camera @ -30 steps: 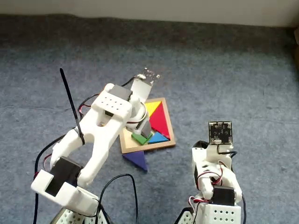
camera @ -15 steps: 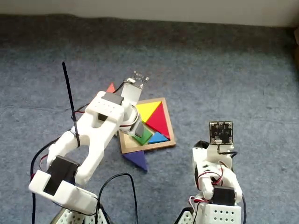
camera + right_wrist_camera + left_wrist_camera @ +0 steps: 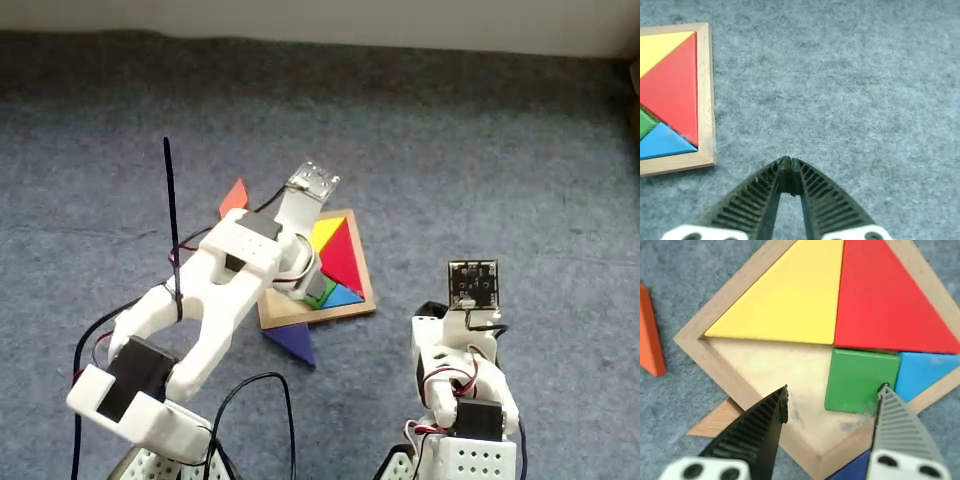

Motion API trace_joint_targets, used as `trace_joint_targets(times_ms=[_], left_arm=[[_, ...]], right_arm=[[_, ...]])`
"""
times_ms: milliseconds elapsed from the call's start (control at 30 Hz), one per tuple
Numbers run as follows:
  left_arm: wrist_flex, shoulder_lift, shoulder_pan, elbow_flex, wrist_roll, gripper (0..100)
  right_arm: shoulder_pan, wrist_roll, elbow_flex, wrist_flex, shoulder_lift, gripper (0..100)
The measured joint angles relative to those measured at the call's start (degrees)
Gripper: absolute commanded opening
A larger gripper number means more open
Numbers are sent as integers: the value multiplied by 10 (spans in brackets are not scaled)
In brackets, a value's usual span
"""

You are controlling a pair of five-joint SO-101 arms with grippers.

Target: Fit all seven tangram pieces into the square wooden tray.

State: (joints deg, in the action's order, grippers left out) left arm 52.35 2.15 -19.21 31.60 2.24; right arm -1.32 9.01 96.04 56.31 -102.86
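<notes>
Though still over tray (image 3: 689, 338), L hand (image 3: 834, 389) farther right now.

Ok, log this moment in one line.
left tool: open over tray | right tool: shut over carpet | in tray: yellow, red, green, blue | outside: orange, purple

I can read no words, numbers, labels or signs on anything in front of me.
</notes>
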Motion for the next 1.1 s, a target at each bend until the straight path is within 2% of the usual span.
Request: trace_joint_targets(times_ms=[267, 400, 667, 833, 1033, 1100], left_arm=[[-5, 53, 2, -54, 40, 280], [25, 54, 0, -75, 45, 280], [67, -99, 3, -43, 45, 280], [110, -205, 63, -7, 45, 280], [159, -222, 167, 4, 45, 280], [162, -222, 184, 17, 69, 284]], right_arm=[[0, 0, 0, 0, 0, 9], [0, 0, 0, 0, 0, 9], [0, 0, 0, 0, 0, 9], [0, 0, 0, 0, 0, 9], [0, 0, 0, 0, 0, 9], [0, 0, 0, 0, 0, 9]])
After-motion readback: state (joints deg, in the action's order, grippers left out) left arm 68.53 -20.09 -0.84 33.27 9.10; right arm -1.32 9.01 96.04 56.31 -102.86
